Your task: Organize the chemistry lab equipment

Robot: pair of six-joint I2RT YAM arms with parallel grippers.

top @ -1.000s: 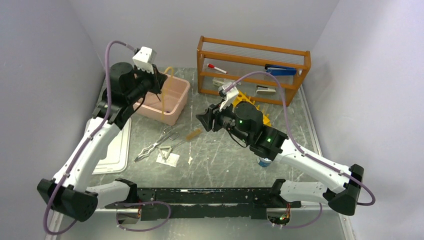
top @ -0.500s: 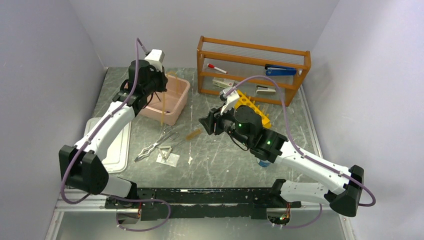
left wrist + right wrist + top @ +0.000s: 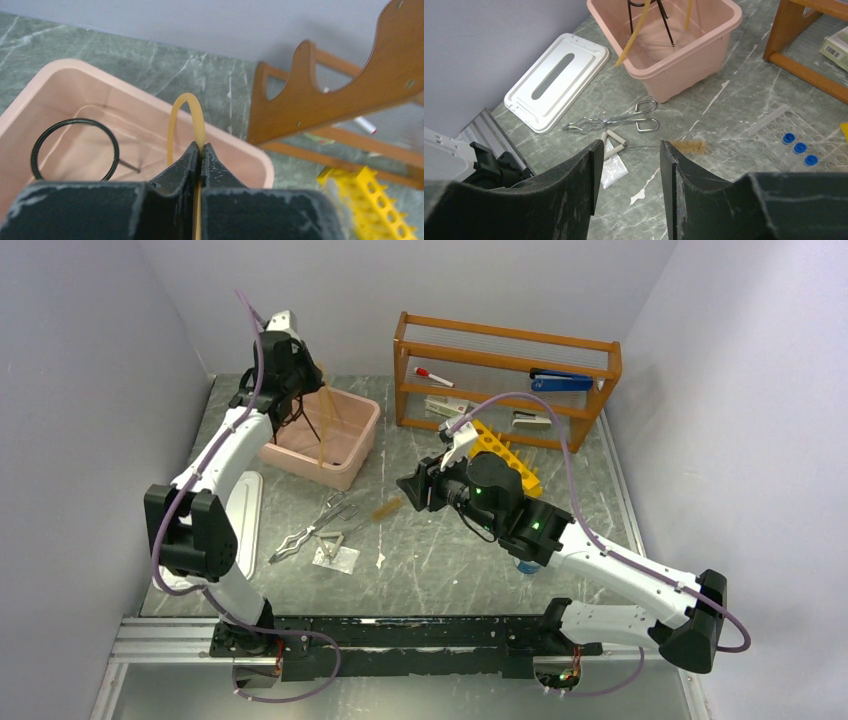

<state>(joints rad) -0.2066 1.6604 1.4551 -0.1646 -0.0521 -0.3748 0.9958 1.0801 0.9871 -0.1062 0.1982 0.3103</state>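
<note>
Surface (image 3: 440,560): green marbled, under both arms.
Wooden rack (image 3: 510,337): stood at the far edge, beyond the right tool and well apart from it.
Pink bin (image 3: 679,75): directly below the left tool, open-topped.
White lid (image 3: 574,77): lay flat beside the bin, off to the left of the right tool.
Yellow tube rack (image 3: 510,455): behind the right tool, partly hidden by that arm.
Left tool (image 3: 200,150): raised above the bin, clenched on the tan rubber tubing.
Right tool (image 3: 631,144): released, fingers apart, holding nothing, hovering over the middle of the surface.
Tan rubber tubing (image 3: 172,120): pinched between the left fingertips, a loop arching above them, its strands hanging down over the bin.
Black wire ring stand (image 3: 75,120): inside the bin, below and left of the left tool.
Silvery metal tongs (image 3: 619,118): on the surface, just ahead of the right fingertips.
Test-tube brush (image 3: 686,146): near the right tool's right finger.
Blue-capped tubes (image 3: 796,148): seated in a clear tray (image 3: 774,125), farther right.
</note>
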